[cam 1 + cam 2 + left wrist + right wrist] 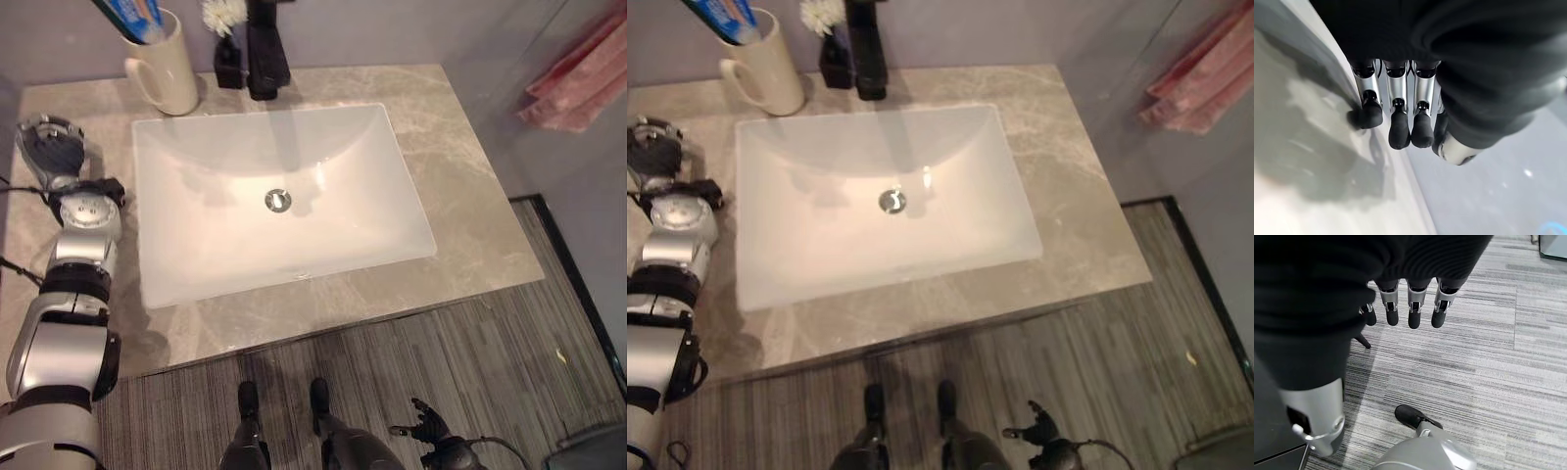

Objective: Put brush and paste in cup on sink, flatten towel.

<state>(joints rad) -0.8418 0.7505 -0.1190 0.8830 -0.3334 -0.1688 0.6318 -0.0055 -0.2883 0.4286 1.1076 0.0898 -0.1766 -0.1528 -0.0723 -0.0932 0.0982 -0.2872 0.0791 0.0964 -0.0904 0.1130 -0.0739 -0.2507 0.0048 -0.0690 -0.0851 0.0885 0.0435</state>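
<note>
A cream cup (pixel 168 69) stands on the stone counter at the sink's far left corner, with a blue toothpaste tube (pixel 132 18) upright in it. The white sink (pixel 196 235) holds nothing. A pink towel (pixel 578 78) hangs bunched and creased on the wall at the far right. My left hand (pixel 51 147) rests over the counter's left edge, near the cup; its fingers (pixel 1399 127) are curled and hold nothing. My right hand (pixel 431 431) hangs low over the floor in front of the counter, its fingers (pixel 1410 313) relaxed with nothing in them.
A black faucet (pixel 265 59) and a small black vase with a white flower (pixel 227 54) stand behind the basin. The stone counter (pixel 470 196) runs bare to the right of the sink. Grey striped carpet (pixel 490 372) lies in front.
</note>
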